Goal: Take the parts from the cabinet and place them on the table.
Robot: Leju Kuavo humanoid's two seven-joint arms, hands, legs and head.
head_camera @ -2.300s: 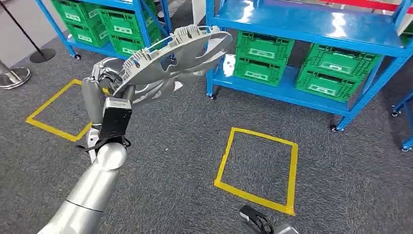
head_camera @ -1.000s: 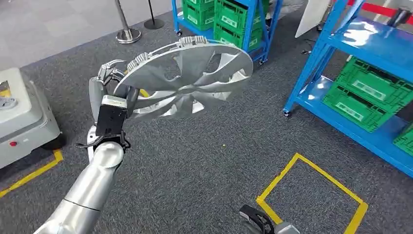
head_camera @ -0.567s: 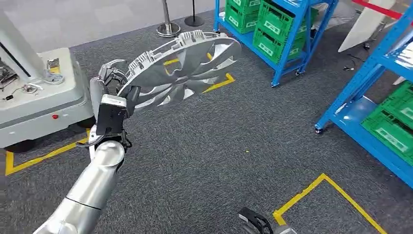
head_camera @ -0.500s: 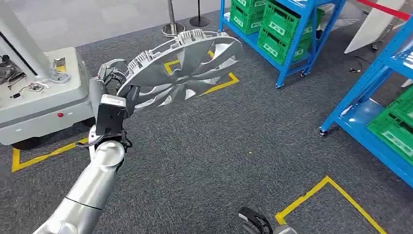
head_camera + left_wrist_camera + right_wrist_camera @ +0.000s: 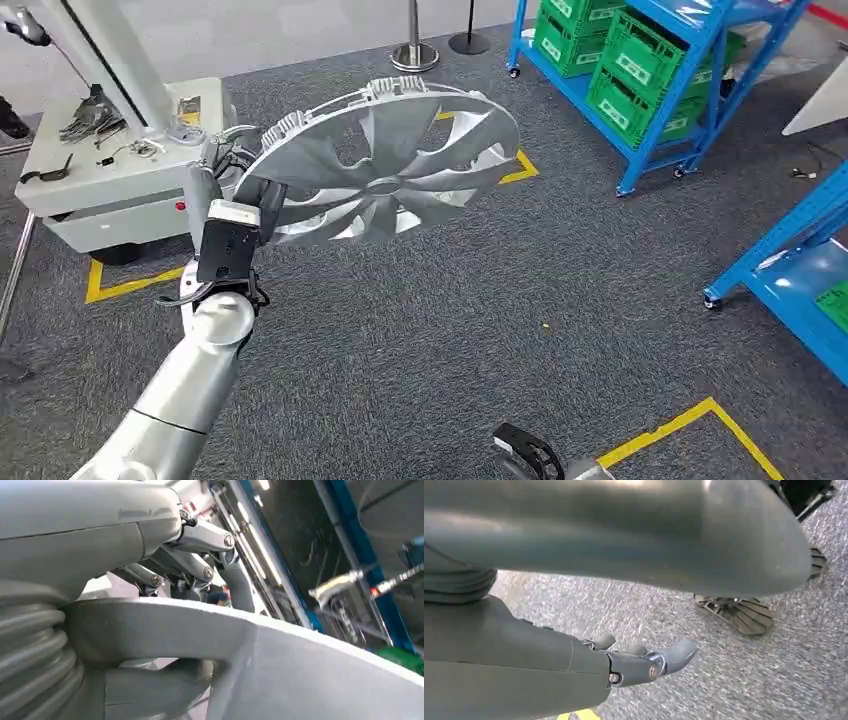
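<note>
While the silver wheel cover (image 5: 385, 165) rides tilted above the grey carpet (image 5: 450, 320), the left hand (image 5: 225, 165) grips it by the rim with fingers (image 5: 200, 570) closed over the edge; it looks stiff and light, but broad and lopsided from that one hold. The right hand (image 5: 644, 662) hangs low, its fingers apart and holding nothing. Open carpet lies ahead, with the grey cart (image 5: 120, 190) near on the left and the blue racks (image 5: 650, 90) well apart on the right.

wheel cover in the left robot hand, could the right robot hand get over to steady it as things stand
Probably yes. The right robot hand hangs low with fingers apart and nothing in it, and nothing stands between it and the wheel cover held up by the left robot hand.
</note>
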